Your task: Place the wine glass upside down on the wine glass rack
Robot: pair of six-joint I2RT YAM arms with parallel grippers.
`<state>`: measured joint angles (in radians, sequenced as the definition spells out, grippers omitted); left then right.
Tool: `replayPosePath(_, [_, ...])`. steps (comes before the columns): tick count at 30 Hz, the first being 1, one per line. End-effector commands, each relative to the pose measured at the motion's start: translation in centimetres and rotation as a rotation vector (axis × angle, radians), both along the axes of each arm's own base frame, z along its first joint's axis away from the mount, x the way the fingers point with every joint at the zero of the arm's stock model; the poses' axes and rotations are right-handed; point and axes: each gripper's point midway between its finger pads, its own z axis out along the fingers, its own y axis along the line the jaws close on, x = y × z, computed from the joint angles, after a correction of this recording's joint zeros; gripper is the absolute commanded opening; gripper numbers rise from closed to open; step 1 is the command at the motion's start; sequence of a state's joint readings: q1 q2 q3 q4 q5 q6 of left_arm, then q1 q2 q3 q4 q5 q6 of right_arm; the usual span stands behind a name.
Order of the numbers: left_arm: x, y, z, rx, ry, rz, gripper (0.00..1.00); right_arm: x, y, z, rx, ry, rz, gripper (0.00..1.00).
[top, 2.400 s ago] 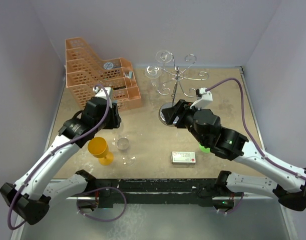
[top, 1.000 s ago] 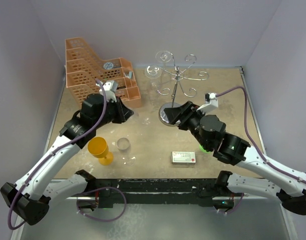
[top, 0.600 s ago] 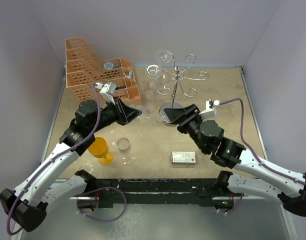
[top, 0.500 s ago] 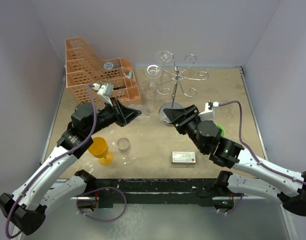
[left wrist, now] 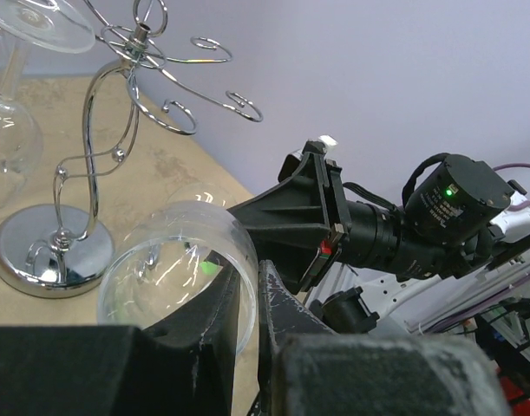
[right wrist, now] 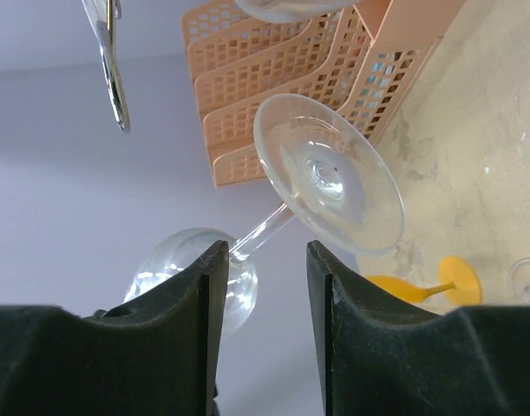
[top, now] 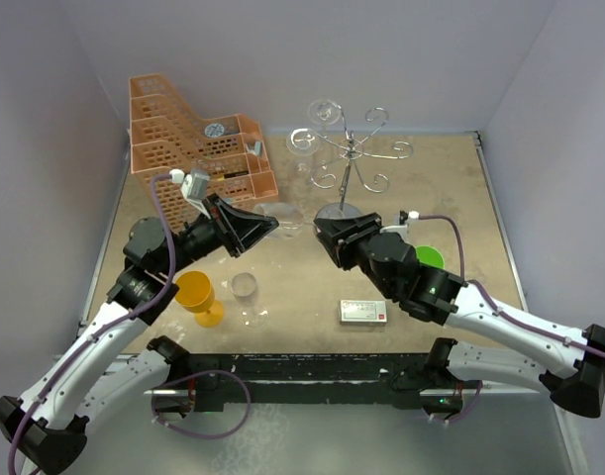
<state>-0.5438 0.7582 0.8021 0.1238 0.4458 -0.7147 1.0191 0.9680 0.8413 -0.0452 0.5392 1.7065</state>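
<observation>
My left gripper [top: 269,227] is shut on the rim of a clear wine glass [top: 285,215] and holds it sideways in the air, foot pointing right. In the left wrist view the bowl [left wrist: 169,273] has its wall pinched between the fingers [left wrist: 278,308]. My right gripper [top: 327,238] is open and faces the glass. In the right wrist view its gripper [right wrist: 260,290] frames the stem [right wrist: 266,229], with the foot [right wrist: 330,173] beyond, not touching. The chrome wine glass rack [top: 350,158] stands behind, with two glasses hanging from it [top: 302,140]. It also shows in the left wrist view [left wrist: 98,130].
An orange lattice basket [top: 198,148] stands at the back left. A yellow goblet [top: 198,295] and a small clear glass [top: 246,289] stand near the front left. A small box [top: 363,312] and a green disc [top: 428,255] lie at the front right.
My left arm has swung up and right, carrying the glass from beside the basket to mid-table. My right gripper has stayed in front of the rack base and turned toward the glass.
</observation>
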Motion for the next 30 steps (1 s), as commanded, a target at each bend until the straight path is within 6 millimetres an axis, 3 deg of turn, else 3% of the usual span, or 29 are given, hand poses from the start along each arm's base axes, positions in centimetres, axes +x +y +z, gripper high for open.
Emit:
replayPosePath(1, [-1.2,0.3,3.2,-0.070,-0.123,-0.027,0.09,0.6,-1.0,3.8,0.176,0.012,-0.083,0.43])
replayPosePath(4, [-1.4,0.3,3.4,-0.078,-0.134,-0.033,0.09,0.7,-1.0,3.5,0.194,0.039,-0.095,0.41])
replayPosePath(5, [-1.5,0.3,3.5,-0.081,-0.139,-0.033,0.09,0.7,-0.8,4.3,0.216,0.041,-0.094,0.40])
replayPosePath(8, [-1.7,0.4,3.7,-0.092,-0.153,-0.035,0.09,0.8,-0.2,4.4,0.225,0.070,-0.089,0.38])
replayPosePath(30, [-1.6,-0.4,2.1,-0.068,-0.149,-0.078,0.09,1.7,2.7,5.0,0.269,0.114,-0.053,0.30])
